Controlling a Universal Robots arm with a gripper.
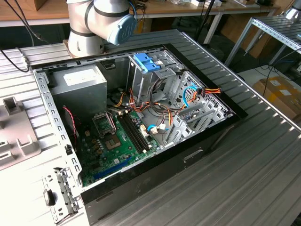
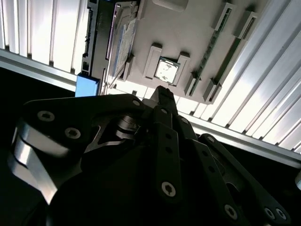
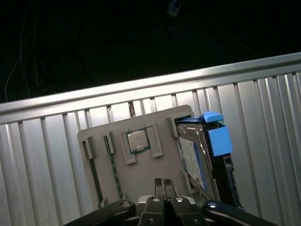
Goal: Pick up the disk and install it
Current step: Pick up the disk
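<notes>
Hovering over the grey tray (image 3: 141, 174), your gripper (image 3: 164, 182) is pressed together and empty; the disk (image 3: 195, 157) lies just beside it, long axis along the table's (image 3: 47, 165) ribs.

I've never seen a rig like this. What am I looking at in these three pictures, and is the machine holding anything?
This is one robot arm. Its grey base with a light-blue cap shows in the exterior view, taken by a camera off the arm. That view looks into an open computer case on a ribbed metal table. The two wrist views come from cameras riding on the arm and look past the gripper, which is shut and holds nothing. Beyond it a grey tray lies on the table. The tray holds the disk, grey in a blue carrier, and a small square chip beside it. The disk is not yet picked up.
</notes>
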